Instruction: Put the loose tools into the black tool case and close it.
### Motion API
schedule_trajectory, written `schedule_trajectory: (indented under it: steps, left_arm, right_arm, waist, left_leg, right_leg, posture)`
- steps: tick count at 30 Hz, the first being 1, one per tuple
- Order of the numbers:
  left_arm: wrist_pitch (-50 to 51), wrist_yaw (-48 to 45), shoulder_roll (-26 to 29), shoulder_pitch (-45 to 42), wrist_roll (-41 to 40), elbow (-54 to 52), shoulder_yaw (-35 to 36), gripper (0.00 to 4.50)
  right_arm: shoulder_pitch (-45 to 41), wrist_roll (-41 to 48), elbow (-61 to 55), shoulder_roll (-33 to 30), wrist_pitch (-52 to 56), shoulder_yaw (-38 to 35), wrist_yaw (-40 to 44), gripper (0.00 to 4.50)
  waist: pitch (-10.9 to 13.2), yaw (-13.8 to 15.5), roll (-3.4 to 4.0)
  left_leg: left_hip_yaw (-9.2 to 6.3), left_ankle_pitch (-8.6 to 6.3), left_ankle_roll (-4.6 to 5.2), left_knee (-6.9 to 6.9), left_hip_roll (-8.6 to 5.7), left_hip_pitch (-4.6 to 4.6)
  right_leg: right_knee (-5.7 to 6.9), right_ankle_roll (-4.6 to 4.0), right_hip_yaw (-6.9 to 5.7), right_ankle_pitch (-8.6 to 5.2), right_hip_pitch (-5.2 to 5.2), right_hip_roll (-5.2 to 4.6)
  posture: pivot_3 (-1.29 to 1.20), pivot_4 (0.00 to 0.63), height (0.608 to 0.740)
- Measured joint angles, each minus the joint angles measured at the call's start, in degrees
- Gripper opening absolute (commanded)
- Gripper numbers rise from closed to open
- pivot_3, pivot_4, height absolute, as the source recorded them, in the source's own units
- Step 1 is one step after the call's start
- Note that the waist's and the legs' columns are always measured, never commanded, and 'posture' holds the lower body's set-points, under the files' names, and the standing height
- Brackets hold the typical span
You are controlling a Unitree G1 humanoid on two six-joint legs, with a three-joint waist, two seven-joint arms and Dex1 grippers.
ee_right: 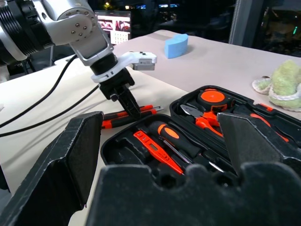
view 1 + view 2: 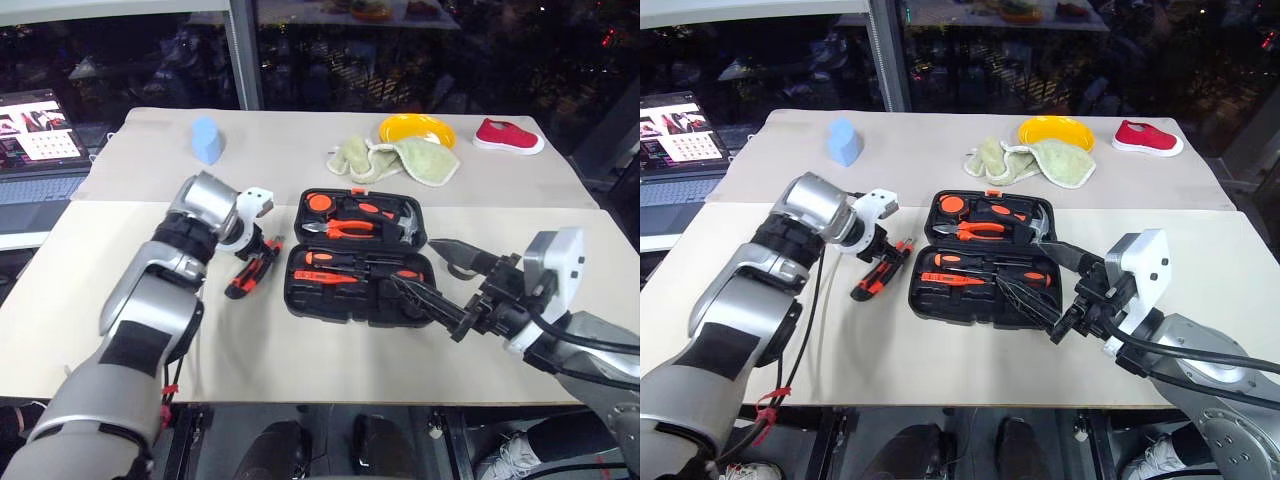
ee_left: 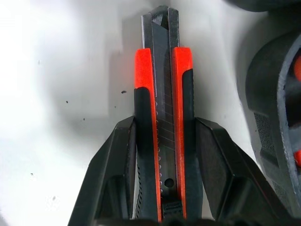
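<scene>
Pale bench (image 2: 330,340), two sections butted together. Open black tool case (image 2: 357,262) lying flat at mid-bench, lid half toward the far side. Held in the lid half: orange-handled pliers (image 2: 343,229), steel-headed hammer (image 2: 400,222), round orange-and-black tape measure (image 2: 320,203). Held in the near half: two orange-and-black screwdrivers (image 2: 345,262) side by side, plus a slim orange tool (image 2: 325,277). Left gripper (image 2: 252,246) just left of the case, clamped on the orange-and-black utility knife (image 3: 163,122), fingers (image 3: 115,169) pressed on both flanks. Right gripper (image 2: 432,278) spread wide, holding nothing, over the case's right end. Farther back: green cloths (image 2: 392,157), yellow plate (image 2: 416,129), red shoe (image 2: 507,136), blue block (image 2: 207,140).
</scene>
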Motion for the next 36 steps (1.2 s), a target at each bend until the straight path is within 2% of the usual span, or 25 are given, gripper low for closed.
schedule_trajectory:
  steps: [3, 6, 10, 13, 17, 22, 32, 34, 36]
  left_arm:
    - [-10.98, -7.79, 0.91, -0.04, 1.13, -7.26, -1.43, 1.4]
    - [-14.46, -11.39, -2.34, 0.2, 1.77, -11.25, -2.67, 1.4]
    - [-11.8, -13.41, -8.82, 0.24, 1.82, -17.33, -4.85, 1.4]
    - [-8.94, -13.63, -11.26, 0.24, 2.72, -20.18, -6.52, 1.4]
    - [3.73, -12.06, -16.94, 0.29, 3.12, -22.66, -9.74, 1.4]
    - [9.2, -10.51, -16.86, 2.48, 4.23, -24.94, -12.48, 1.4]
    - [4.41, -7.53, -16.92, 4.09, 6.61, -25.09, -13.82, 1.4]
    - [3.65, -7.29, -16.96, 4.33, 6.81, -25.14, -13.82, 2.41]
    - [4.01, -6.91, -17.12, 5.12, 6.7, -25.08, -13.97, 2.89]
  right_arm:
    - [1.68, 0.09, -0.17, -1.88, 0.2, -0.01, 1.97, 4.5]
    - [3.98, -0.32, -0.2, -3.45, 0.38, -0.12, 3.84, 4.5]
    - [6.12, -1.3, -0.28, -4.43, 0.51, -0.37, 5.12, 4.5]
    - [7.35, -1.34, -0.36, -4.4, 0.51, -0.74, 5.05, 4.5]
    - [8.98, -1.44, -1.88, -2.91, 0.49, -1.09, 3.48, 4.5]
    - [10.59, -1.62, -3.13, -1.79, 0.41, -2.05, 2.12, 4.5]
    - [12.01, -1.94, -3.91, -1.21, 0.07, -2.71, 1.0, 4.5]
    - [11.99, -2.26, -3.91, -1.2, 0.05, -2.71, 0.96, 4.5]
    - [11.83, -2.28, -3.91, -1.2, 0.04, -2.71, 0.86, 4.5]
  waist:
    - [0.0, 0.5, 0.0]
    - [0.0, 0.74, 0.0]
    - [0.02, 0.5, -0.04]
    - [0.02, -0.08, -0.03]
    - [0.03, 0.12, -0.04]
    - [0.02, -0.49, -0.03]
    - [0.02, 0.26, -0.02]
    - [0.0, 0.29, 0.0]
    - [0.0, 0.3, 0.0]
  left_leg:
    - [-0.01, -0.07, 0.19, 0.03, -0.03, -0.04]
    - [-0.01, -0.06, 0.27, 0.07, -0.06, -0.13]
    - [-0.01, -0.04, 0.32, 0.26, -0.05, -0.21]
    - [0.04, -0.03, 0.3, 0.27, -0.02, -0.09]
    - [0.01, -0.22, 0.87, 0.46, 0.04, -0.09]
    - [0.04, -0.11, 0.67, 0.57, 0.04, -0.06]
    - [0.02, -0.01, 0.47, 0.54, 0.04, -0.04]
    - [0.02, -0.01, 0.47, 0.54, 0.04, 0.01]
    - [0.03, -0.01, 0.48, 0.54, 0.04, 0.02]
  right_leg:
    - [-0.07, 0.03, -0.02, 0.01, 0.02, -0.05]
    - [-0.09, 0.09, -0.04, 0.02, 0.03, -0.04]
    - [-0.09, 0.17, -0.03, -0.01, 0.02, 0.0]
    - [0.0, 0.15, 0.07, -0.03, 0.07, 0.02]
    - [0.08, 0.2, 0.02, -0.06, 0.16, 0.08]
    - [0.14, 0.21, 0.05, -0.06, 0.16, 0.12]
    - [0.1, 0.2, 0.05, -0.06, 0.19, 0.07]
    - [0.1, 0.2, 0.04, -0.06, 0.26, 0.06]
    - [0.1, 0.21, 0.05, -0.06, 0.26, 0.05]
  posture:
    - [0.0, 0.15, 0.74]
    - [0.0, 0.15, 0.74]
    - [0.0, 0.15, 0.74]
    - [0.0, 0.15, 0.74]
    - [0.0, 0.15, 0.74]
    - [0.0, 0.15, 0.74]
    - [0.0, 0.15, 0.74]
    - [0.0, 0.15, 0.74]
    - [0.0, 0.15, 0.74]
